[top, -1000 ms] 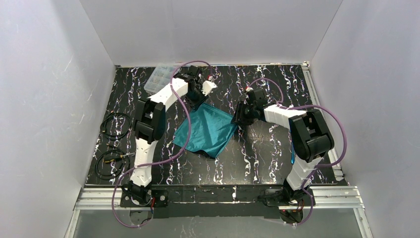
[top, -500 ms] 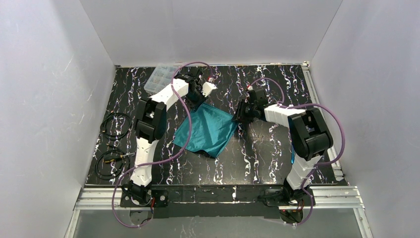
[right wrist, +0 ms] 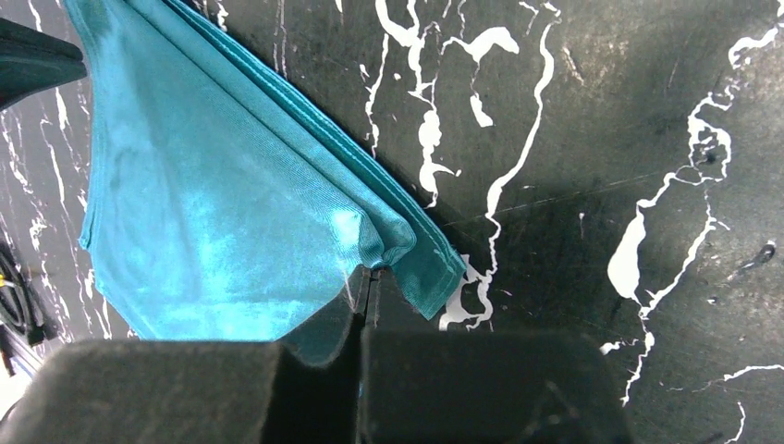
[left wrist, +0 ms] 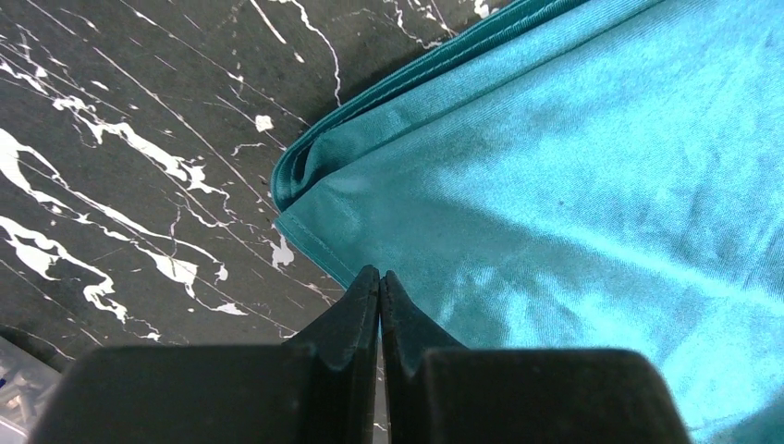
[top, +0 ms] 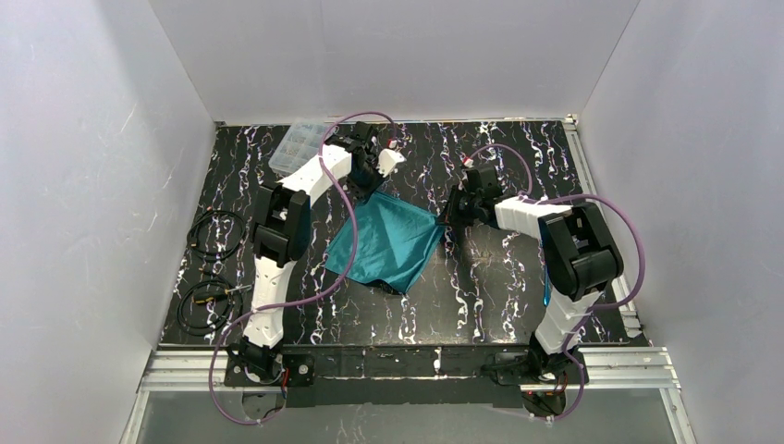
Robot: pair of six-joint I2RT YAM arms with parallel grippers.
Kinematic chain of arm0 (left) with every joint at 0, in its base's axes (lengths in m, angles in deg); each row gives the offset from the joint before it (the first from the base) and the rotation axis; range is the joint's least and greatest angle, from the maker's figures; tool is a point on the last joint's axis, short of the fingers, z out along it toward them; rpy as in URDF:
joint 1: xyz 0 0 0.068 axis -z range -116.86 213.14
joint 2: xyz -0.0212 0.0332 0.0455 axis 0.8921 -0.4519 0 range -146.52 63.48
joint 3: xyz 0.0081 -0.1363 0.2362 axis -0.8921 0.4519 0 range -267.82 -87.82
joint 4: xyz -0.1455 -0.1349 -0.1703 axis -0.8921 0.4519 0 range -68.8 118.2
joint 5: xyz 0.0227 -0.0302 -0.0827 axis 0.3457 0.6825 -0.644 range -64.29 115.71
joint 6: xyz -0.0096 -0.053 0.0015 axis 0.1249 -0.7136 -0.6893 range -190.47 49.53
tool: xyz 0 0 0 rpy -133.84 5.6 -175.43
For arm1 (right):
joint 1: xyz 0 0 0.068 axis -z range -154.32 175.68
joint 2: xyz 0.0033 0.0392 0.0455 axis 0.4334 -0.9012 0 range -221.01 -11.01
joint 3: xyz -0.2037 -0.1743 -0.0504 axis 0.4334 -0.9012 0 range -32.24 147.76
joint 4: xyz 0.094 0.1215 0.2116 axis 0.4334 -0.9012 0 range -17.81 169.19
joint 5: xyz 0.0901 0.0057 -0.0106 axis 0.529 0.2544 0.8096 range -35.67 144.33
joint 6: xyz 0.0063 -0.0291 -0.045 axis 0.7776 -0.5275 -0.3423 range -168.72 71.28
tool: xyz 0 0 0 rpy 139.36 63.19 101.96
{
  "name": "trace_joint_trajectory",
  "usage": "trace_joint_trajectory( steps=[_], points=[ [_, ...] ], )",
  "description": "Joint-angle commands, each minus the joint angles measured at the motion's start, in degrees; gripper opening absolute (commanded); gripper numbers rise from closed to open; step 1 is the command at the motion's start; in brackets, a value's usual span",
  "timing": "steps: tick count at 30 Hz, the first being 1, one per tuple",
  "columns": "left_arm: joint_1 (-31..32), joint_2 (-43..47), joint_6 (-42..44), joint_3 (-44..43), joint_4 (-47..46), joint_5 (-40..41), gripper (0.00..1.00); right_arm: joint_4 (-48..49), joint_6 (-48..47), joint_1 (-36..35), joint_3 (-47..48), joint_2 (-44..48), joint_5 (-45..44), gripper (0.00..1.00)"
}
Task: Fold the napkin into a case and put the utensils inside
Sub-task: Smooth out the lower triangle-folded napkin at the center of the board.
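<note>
The teal-green napkin [top: 388, 245] lies folded in layers as a flat diamond on the black marbled table. In the left wrist view its layered far corner [left wrist: 291, 190] sits just ahead of my left gripper [left wrist: 380, 275], whose jaws are pressed together on the hem of the top layer. My left gripper [top: 372, 188] is at the napkin's far corner in the top view. My right gripper [right wrist: 368, 273] is shut on the napkin's right corner, with cloth bunched at its tips [right wrist: 374, 242]; in the top view it [top: 447, 220] is at that corner. The utensils are out of view.
A clear plastic compartment box [top: 298, 145] stands at the back left. Two black cable coils [top: 214, 231] [top: 205, 303] lie on the table near its left edge. A thin blue strip [top: 546, 277] shows beside the right arm. White walls enclose three sides.
Both grippers have closed onto the napkin's corners. The right gripper has shifted slightly right and back, and the napkin's right corner has drawn tighter.
</note>
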Motion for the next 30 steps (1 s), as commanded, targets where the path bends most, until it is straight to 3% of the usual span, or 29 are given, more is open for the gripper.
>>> trace_joint_trajectory(
  steps=[1, 4, 9, 18, 30],
  points=[
    [-0.5, 1.4, -1.2, -2.7, 0.6, -0.4, 0.00, 3.3, -1.0, 0.2, -0.4, 3.5, 0.1, 0.01],
    [-0.5, 1.4, -2.1, -3.3, -0.3, 0.3, 0.01, 3.2, -1.0, 0.2, -1.1, 4.3, 0.0, 0.01],
    [-0.5, -0.3, -2.3, -5.5, 0.7, -0.1, 0.12, 3.5, -1.0, 0.4, -2.2, 5.1, -0.6, 0.01],
    [-1.7, -4.5, -6.5, -11.3, 4.6, -1.5, 0.22, 3.5, -1.4, 0.6, -2.4, 4.3, -0.5, 0.01],
    [-2.9, -6.8, -8.9, -11.6, 7.3, -3.5, 0.26, 3.7, -1.6, 0.6, -3.0, 4.5, -0.4, 0.01]
  ],
)
